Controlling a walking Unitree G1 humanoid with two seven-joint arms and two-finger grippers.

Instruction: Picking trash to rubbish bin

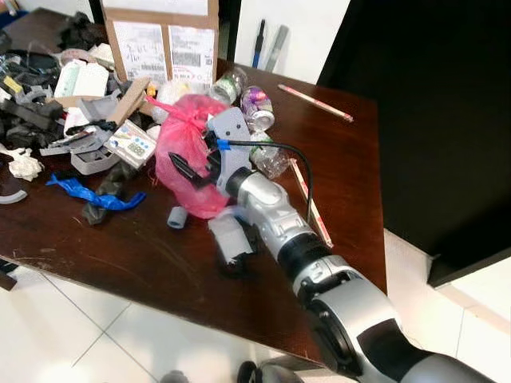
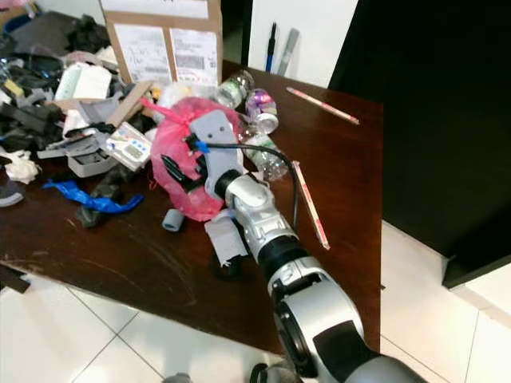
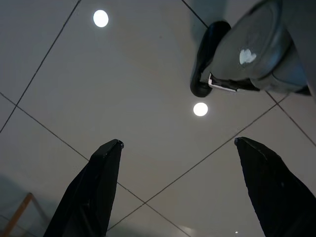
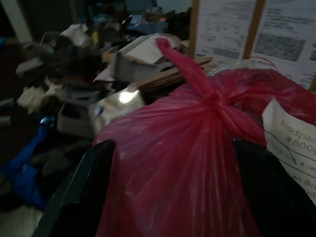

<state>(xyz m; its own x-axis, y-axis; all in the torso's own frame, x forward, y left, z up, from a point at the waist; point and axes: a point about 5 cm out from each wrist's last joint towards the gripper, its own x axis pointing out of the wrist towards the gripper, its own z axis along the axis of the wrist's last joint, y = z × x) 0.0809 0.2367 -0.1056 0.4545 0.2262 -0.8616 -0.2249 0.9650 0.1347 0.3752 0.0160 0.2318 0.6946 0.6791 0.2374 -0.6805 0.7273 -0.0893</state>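
Observation:
A knotted red plastic bag [image 1: 185, 136] lies on the dark wooden table [image 1: 144, 263] amid a heap of trash. My right gripper [image 1: 192, 153] reaches over the table and stands open, its black fingers [image 4: 79, 197] straddling the bag [image 4: 197, 148] on both sides; the far finger is mostly hidden behind the gripper's own pale plate in the eye views. Hanging idle, my left gripper [image 3: 177, 144] is open over grey floor tiles.
A labelled cardboard box [image 1: 160, 40] stands behind the bag. Clear plastic bottles lie to its right, a blue scrap [image 1: 80, 191] and grey clutter to its left. A striped stick [image 1: 315, 102] lies at the far right corner. A black cabinet [image 1: 447, 120] flanks the table.

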